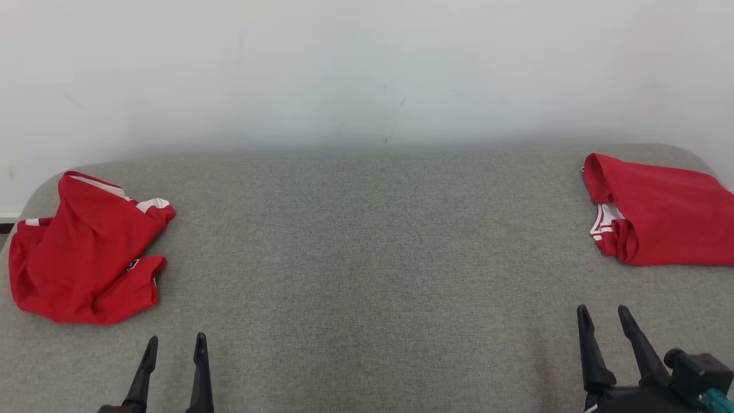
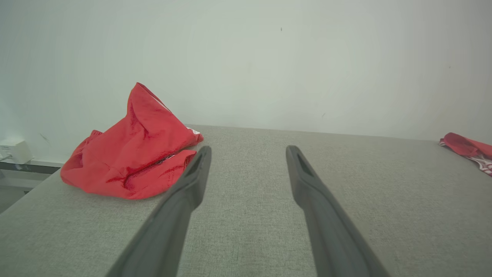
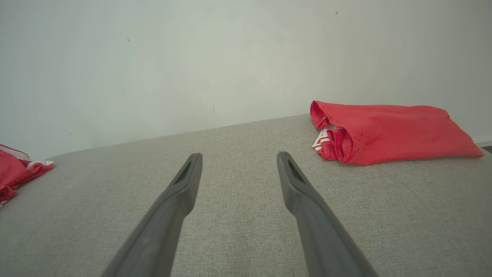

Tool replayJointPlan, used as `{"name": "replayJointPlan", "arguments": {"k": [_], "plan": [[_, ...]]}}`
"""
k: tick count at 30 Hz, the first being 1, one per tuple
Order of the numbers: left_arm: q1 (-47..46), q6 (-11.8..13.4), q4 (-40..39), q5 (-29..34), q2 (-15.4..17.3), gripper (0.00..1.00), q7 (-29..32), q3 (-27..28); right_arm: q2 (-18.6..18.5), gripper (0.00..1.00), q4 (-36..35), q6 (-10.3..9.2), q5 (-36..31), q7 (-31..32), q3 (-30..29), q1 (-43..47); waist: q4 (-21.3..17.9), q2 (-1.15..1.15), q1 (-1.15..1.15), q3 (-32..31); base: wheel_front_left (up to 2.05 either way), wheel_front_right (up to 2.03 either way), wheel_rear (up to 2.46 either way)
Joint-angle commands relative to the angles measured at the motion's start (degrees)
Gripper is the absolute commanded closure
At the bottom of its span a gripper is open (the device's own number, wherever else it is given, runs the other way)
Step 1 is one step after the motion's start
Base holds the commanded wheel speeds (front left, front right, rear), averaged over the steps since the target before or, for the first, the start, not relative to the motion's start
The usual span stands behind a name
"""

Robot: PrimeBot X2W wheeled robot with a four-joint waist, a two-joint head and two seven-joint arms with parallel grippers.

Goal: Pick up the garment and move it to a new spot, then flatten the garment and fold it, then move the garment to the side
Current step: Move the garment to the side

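**A:** Since you're looking, where does the crumpled red garment (image 1: 86,252) lie?

**B:** At the far left of the grey surface (image 1: 367,246), heaped near the rounded corner against the pale wall (image 1: 367,69). White trim shows along its upper edge. The left pincer (image 1: 176,338) sits near its front edge, not touching it, with its fingers spread and nothing between them.

**A:** And the right pincer (image 1: 602,310)?

**B:** Also spread and empty, low on the right side. Beyond it a folded red garment (image 1: 659,212) lies at the right edge, well apart from the crumpled one. There is white trim with red stripes at its open end.

**A:** Any label or writing?

**B:** A small dark patch (image 1: 133,264) sits on the crumpled one, near a lower fold. It carries a pale mark, but that is too small to read.
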Motion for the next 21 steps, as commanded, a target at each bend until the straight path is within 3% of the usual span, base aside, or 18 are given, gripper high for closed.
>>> {"name": "replayJointPlan", "arguments": {"k": [1, 8, 21], "plan": [[0.5, 0.0, 0.4, 0.4, -0.2, 0.0, -0.2, -0.1, 0.6, 0.0, -0.6, -0.14, -0.5, 0.2, -0.4, 1.2, -0.2, 0.01, 0.0, -0.3, 0.0, 0.0, 0.0], [0.5, 0.0, 1.9, 1.0, -0.1, 0.0, -0.2, 0.0, 3.1, 0.0, -3.8, -0.14, -1.9, 1.4, -2.2, 4.7, -0.3, 0.01, 0.0, -1.1, 0.0, 0.0, 0.0], [-0.7, -0.1, 4.8, 1.6, -0.1, 0.0, -0.2, -0.4, 4.4, 0.0, -6.3, -0.14, -2.7, 2.5, -3.2, 6.5, 0.6, 0.01, 0.0, -1.5, 0.0, 0.0, 0.0]]}}
